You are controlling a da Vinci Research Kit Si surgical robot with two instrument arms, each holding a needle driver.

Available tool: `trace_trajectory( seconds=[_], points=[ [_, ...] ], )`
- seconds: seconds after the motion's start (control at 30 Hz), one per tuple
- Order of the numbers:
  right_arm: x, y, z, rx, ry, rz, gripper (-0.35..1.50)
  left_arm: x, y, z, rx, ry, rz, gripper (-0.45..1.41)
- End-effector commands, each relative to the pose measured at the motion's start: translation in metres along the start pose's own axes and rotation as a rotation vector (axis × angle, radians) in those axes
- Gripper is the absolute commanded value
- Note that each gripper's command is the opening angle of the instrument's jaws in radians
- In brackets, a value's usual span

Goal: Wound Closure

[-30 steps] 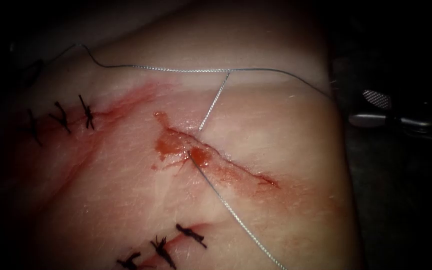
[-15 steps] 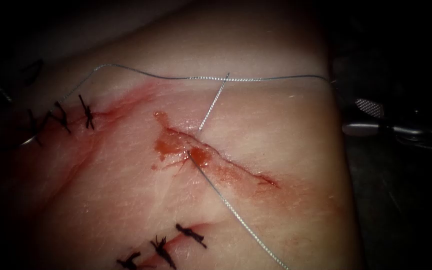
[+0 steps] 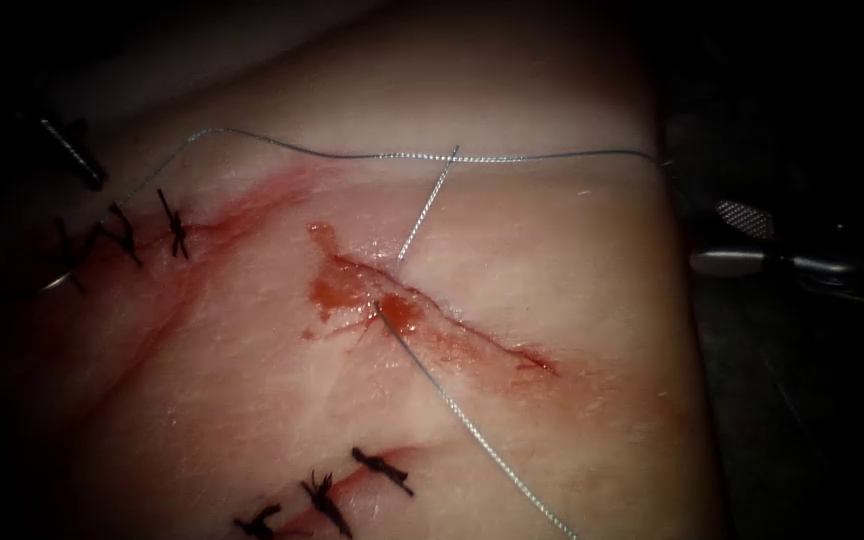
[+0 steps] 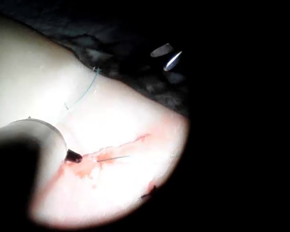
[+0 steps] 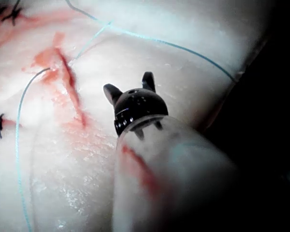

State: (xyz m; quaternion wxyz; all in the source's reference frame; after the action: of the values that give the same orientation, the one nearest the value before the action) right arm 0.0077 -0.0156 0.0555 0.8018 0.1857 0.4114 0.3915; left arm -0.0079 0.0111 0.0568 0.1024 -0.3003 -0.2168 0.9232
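Note:
The cut [image 3: 432,320] runs across the middle of the tissue [image 3: 552,440], wet with red fluid. The thread [image 3: 472,440] passes through it: one strand leaves on the left side and runs toward the near edge, the other [image 3: 427,205] rises from the right side. A long slack length [image 3: 512,156] lies across the far tissue and bends down to a bright curved glint [image 3: 52,283], seemingly the needle, lying loose by the old stitches. My left tool [image 3: 92,172] [image 4: 72,155] hovers far left, near that strand. Off the tissue's right edge, my right tool [image 3: 742,240] [image 5: 130,86] is open and holds nothing.
Dark finished stitches [image 3: 142,232] close an older cut at the far left, and several more [image 3: 352,485] sit near the front edge. The tissue drops away to dark bench on the right [image 3: 812,400].
The long strand across the top has slackened and sagged toward the left stitches. My left tool has come into sight at the far left. The right tool has barely moved.

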Motion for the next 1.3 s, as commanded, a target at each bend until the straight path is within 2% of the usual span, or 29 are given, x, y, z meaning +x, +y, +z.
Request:
trace_trajectory(
  seconds=[0.03,0.13,0.2,0.3,0.47,0.6,0.63,0.7,0.87,0.97,1.0,1.03,1.07,1.13,1.3],
  points=[
    [0.0001,0.0001,0.0004,0.006,-0.001,0.000,1.11,0.0023,0.0020,0.0038,-0.024,0.002,0.076,0.95],
    [0.0005,0.0006,-0.0001,0.011,-0.004,0.002,1.09,0.0051,0.0051,0.0081,-0.039,0.006,0.164,0.91],
    [0.0007,0.0010,-0.0005,0.016,-0.007,0.003,1.09,0.0068,0.0069,0.0109,-0.051,0.003,0.279,0.91],
    [0.0009,0.0015,-0.0010,0.018,-0.008,0.003,1.08,0.0086,0.0091,0.0139,-0.057,-0.007,0.391,0.90],
    [0.0009,0.0016,-0.0013,0.012,-0.006,0.004,1.08,0.0114,0.0125,0.0179,-0.081,-0.056,0.429,0.81],
    [0.0008,0.0016,-0.0014,0.014,-0.006,0.002,1.08,0.0137,0.0161,0.0225,-0.175,-0.046,0.520,0.74],
    [0.0008,0.0016,-0.0014,0.014,-0.006,0.002,1.08,0.0140,0.0170,0.0245,-0.209,-0.049,0.553,0.74],
    [0.0007,0.0016,-0.0014,0.015,-0.006,0.001,1.08,0.0145,0.0177,0.0271,-0.240,-0.059,0.609,0.74],
    [0.0006,0.0015,-0.0015,0.016,-0.007,0.000,1.08,0.0148,0.0172,0.0310,-0.285,-0.027,0.583,0.63],
    [0.0006,0.0013,-0.0015,0.016,-0.007,0.000,1.08,0.0145,0.0163,0.0332,-0.309,-0.042,0.561,0.63],
    [0.0006,0.0013,-0.0015,0.017,-0.007,-0.001,1.08,0.0139,0.0161,0.0342,-0.330,-0.037,0.535,0.51],
    [0.0005,0.0012,-0.0016,0.017,-0.007,-0.001,1.08,0.0135,0.0160,0.0347,-0.349,-0.030,0.506,0.22],
    [0.0005,0.0012,-0.0016,0.017,-0.007,-0.001,1.08,0.0133,0.0160,0.0351,-0.365,-0.023,0.482,0.07],
    [0.0005,0.0012,-0.0016,0.018,-0.007,-0.001,1.08,0.0129,0.0161,0.0355,-0.408,0.016,0.444,-0.43],
    [0.0005,0.0012,-0.0016,0.018,-0.007,-0.007,1.08,0.0127,0.0160,0.0356,-0.507,0.229,0.461,-0.45]
  ],
)
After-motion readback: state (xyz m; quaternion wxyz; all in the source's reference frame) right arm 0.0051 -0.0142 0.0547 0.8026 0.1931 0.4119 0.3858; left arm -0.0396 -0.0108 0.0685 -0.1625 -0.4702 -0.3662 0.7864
